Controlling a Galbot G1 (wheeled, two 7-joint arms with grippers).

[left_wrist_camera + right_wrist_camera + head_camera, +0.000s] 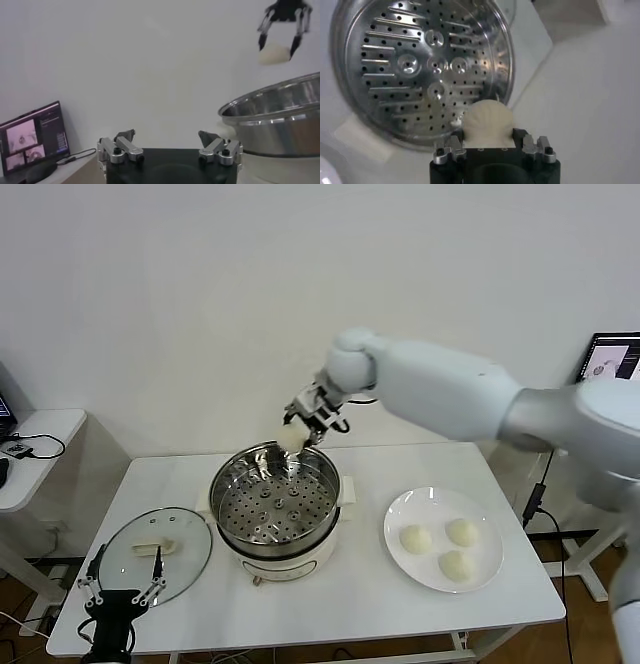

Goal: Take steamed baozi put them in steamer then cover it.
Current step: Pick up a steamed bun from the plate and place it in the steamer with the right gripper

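Above the steamer's far rim, the right gripper (pixel 305 424) held one baozi (pixel 291 438).

On the white desk (pixel 360 584), the round, shiny steel steamer (pixel 275 504) stood on its cream base, its perforated tray bare. The clear glass cover (pixel 157 546), metal-rimmed with a cream handle, lay flat beside it. Three smooth cream buns (pixel 440 549) sat on a flat white plate (pixel 400 544). The right arm reached over, fingers closed around the ball-shaped bun. The left gripper (pixel 122 582) waited low by the cover, fingers spread and holding nothing.

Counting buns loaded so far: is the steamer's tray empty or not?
Empty. The steamer tray shows only bare perforated metal; the right gripper holds one bun above its rim.
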